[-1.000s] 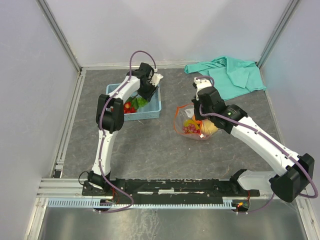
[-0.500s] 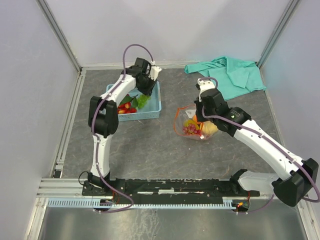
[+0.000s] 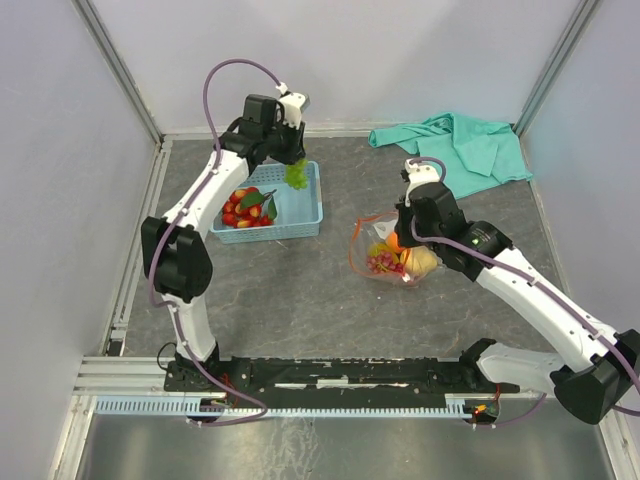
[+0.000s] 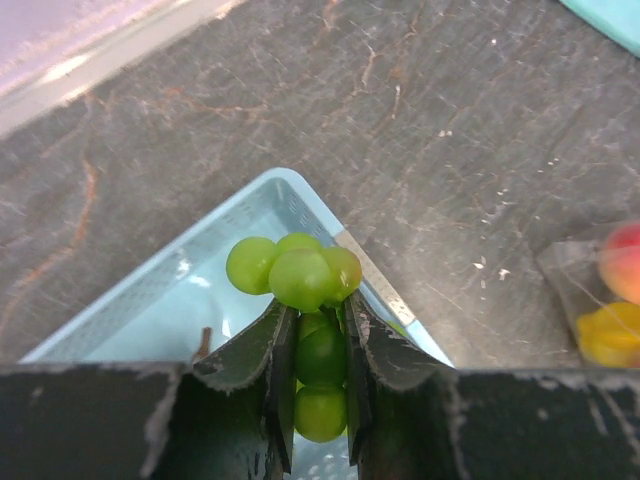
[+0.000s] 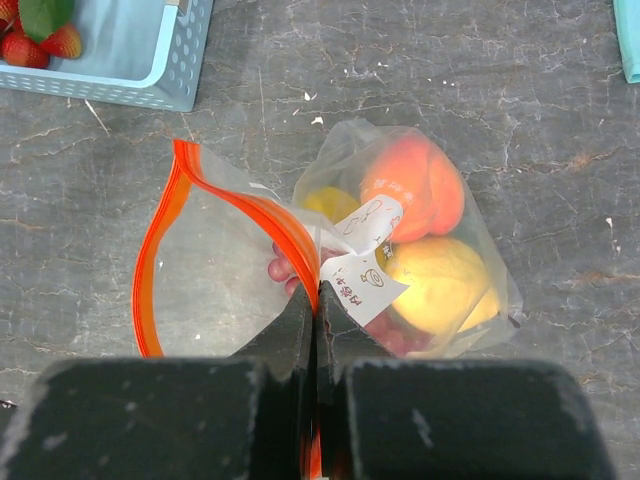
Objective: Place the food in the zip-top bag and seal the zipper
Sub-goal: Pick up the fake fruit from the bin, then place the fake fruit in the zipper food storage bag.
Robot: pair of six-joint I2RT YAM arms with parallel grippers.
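Observation:
My left gripper is shut on a bunch of green grapes, held in the air above the far right corner of the light blue basket. A red strawberry bunch with green leaves lies in that basket. The clear zip-top bag lies on the table with its mouth gaping. Inside it are a peach, a lemon, a yellow fruit and purple grapes. My right gripper is shut on the orange zipper at the mouth's upper lip.
A teal cloth lies crumpled at the back right. The basket's near corner shows at the upper left of the right wrist view. Metal rails run along the table's left edge and front.
My left gripper has closed on the green grapes and lifted them out of the basket toward its far right corner. The right gripper has kept its hold on the bag, shifting only slightly.

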